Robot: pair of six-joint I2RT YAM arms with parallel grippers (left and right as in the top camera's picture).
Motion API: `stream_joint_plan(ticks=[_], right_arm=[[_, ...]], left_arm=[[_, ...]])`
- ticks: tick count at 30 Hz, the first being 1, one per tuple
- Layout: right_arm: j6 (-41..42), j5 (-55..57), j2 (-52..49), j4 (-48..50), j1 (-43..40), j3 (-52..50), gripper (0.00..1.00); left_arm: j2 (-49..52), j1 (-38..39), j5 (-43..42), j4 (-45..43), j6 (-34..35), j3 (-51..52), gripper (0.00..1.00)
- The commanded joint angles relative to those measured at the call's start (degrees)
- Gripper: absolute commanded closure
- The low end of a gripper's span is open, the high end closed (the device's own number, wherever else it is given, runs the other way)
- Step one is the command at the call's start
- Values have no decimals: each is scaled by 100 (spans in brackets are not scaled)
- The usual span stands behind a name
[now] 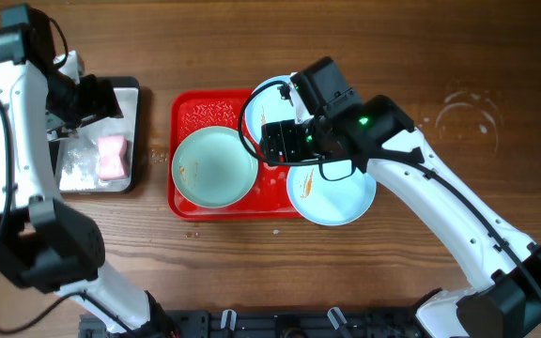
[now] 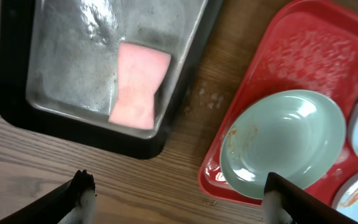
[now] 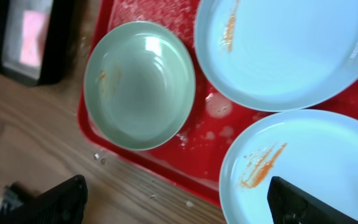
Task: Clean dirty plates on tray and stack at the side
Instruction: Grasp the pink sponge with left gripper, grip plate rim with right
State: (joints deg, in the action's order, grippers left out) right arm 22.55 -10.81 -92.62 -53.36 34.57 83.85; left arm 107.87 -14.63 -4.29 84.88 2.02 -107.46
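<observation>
Wooden counter point(image 1: 346, 282) carries the red tray point(image 1: 216, 105), with all three plates point(image 1: 214, 167) on it, orange-smeared, none stacked aside. Both left fingers point(image 2: 82, 190) and right fingers point(image 3: 58, 199) stand apart, empty.

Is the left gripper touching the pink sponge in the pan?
Apart. Left wrist view: the left gripper hangs over bare table, the pan rim between it and the pink sponge.

Overhead looks straight down, far, on whole table point(image 1: 458, 56). Left wrist looks down close on metal pan point(image 2: 14, 74) and tray point(image 2: 260, 74); right wrist close over tray; both share greenish plate point(image 2: 284, 140).
</observation>
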Motion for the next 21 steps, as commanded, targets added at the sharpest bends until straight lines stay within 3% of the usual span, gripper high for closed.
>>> stream_joint_plan(ticks=[1, 6, 9, 16, 19, 21], right_arm=[[289, 546, 109, -7, 13, 164, 7], [286, 542, 109, -9, 15, 164, 7], [293, 544, 109, -4, 15, 164, 7], [286, 549, 109, -11, 13, 164, 7], [269, 549, 109, -11, 13, 164, 7], [269, 549, 109, 4, 13, 164, 7]], left_arm=[[389, -11, 256, 17, -11, -4, 18], [476, -13, 1001, -890, -57, 907, 18], [479, 4, 962, -1888, -483, 1781, 16], [479, -66, 651, -3340, -479, 3143, 21], [479, -66, 647, -3654, -457, 3410, 26], [479, -66, 651, -3689, -455, 3414, 37]])
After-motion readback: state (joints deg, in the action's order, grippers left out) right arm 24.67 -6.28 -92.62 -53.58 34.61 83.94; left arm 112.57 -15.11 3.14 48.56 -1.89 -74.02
